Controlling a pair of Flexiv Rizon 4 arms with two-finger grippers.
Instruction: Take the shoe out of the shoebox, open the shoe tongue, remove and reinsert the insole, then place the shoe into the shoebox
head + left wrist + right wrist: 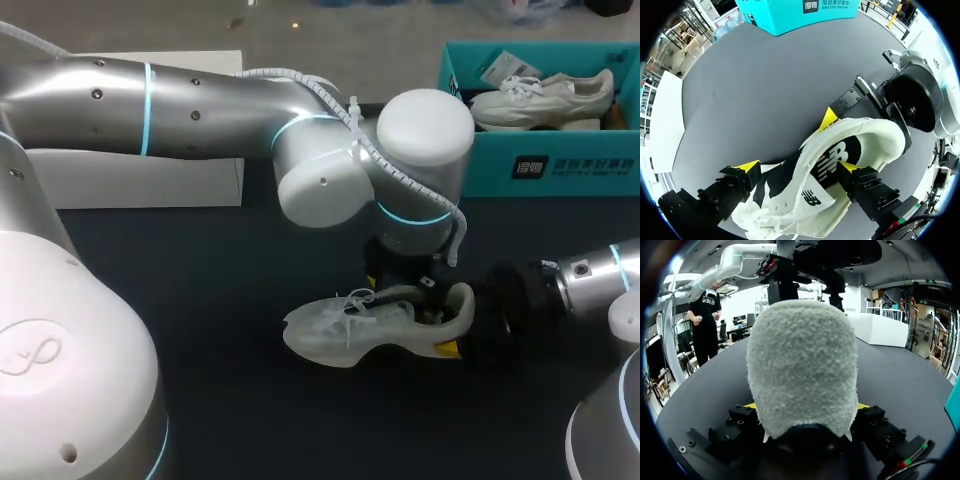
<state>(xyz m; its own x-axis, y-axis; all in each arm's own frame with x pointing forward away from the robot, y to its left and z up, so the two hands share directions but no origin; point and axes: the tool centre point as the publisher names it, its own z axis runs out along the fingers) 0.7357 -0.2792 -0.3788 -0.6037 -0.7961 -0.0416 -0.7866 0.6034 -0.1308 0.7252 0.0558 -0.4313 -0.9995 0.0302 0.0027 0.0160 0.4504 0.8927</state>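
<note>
The shoe (pixel 340 335) lies out on the dark worktop (pixel 200 300), toe toward 9 o'clock and heel toward 3 o'clock in the head view. The teal box (pixel 560 165) stands well apart at about 1 o'clock from it. A second shoe (pixel 545 95) lies in the box, in view from end to end. The left arm (pixel 200 95) reaches in from 9 o'clock past the middle, and its bulky wrist hides part of its own fingers and part of the shoe's opening from above. The wrist view shows the left gripper (pixel 799 167) with fingers spread wide and the shoe (pixel 790 210) between them, black insole (pixel 832 162) showing. How firmly either tip bears on it is hard to make out. The right arm (pixel 590 275) comes in from 3 o'clock, and the right gripper (pixel 807 407) pinches the heel. From its wrist the fuzzy heel (pixel 802 365) fills the gap, leaving only slivers of yellow at each side. A white box (pixel 140 180) sits at 10 o'clock, partly behind the left arm.
</note>
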